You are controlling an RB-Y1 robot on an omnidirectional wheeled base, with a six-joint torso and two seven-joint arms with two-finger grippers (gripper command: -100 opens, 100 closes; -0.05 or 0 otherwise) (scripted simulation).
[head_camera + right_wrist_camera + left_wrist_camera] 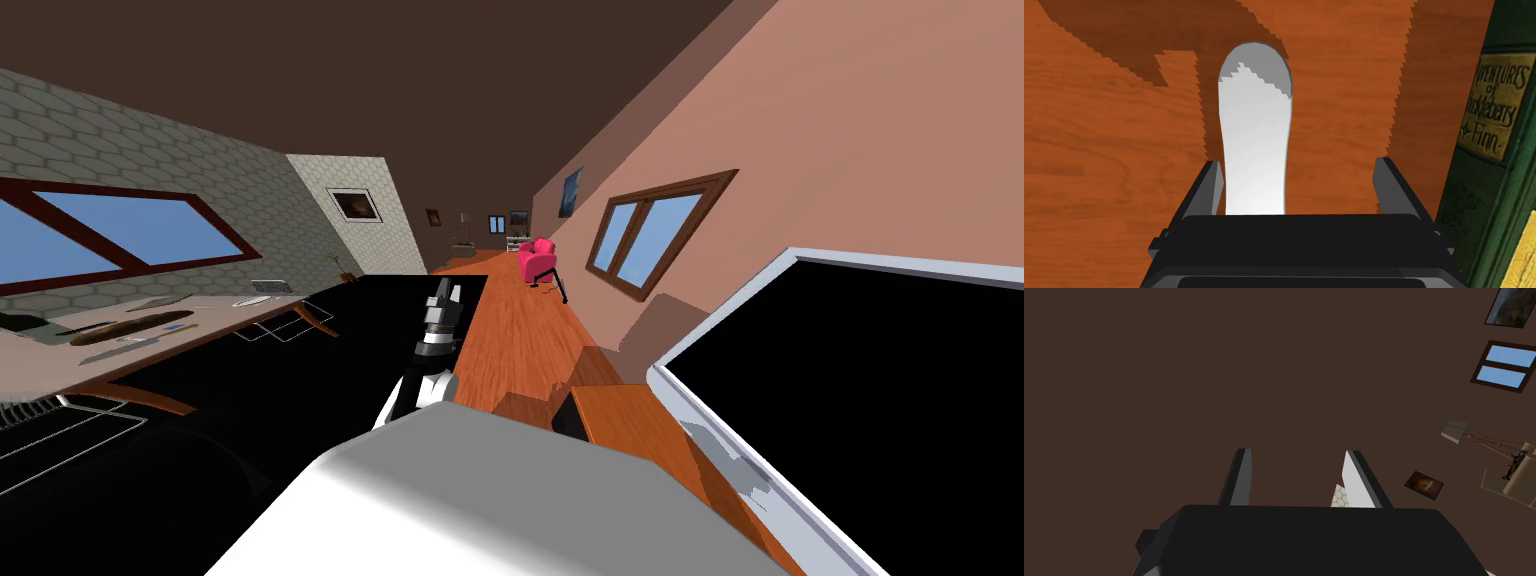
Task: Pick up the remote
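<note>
My right end effector (pixel 1299 161) is spread, its 2 fingers straddling the white remote (pixel 1255 145). The remote lies flat on the orange wood worktop (pixel 1099 150), close against 1 finger and apart from the other. Near it on the worktop is a green book (pixel 1489 165) lettered "Adventures of Huckleberry Finn". My left end effector (pixel 1298 451), also spread, rises at the head view's centre. Beyond, a wood floor (pixel 520 330) runs to a pink armchair (pixel 537 260) by a salmon wall (pixel 850 120).

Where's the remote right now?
Right wrist view: the white remote lies on orange wood between the right hand's open fingers, with a green book beside it.
</note>
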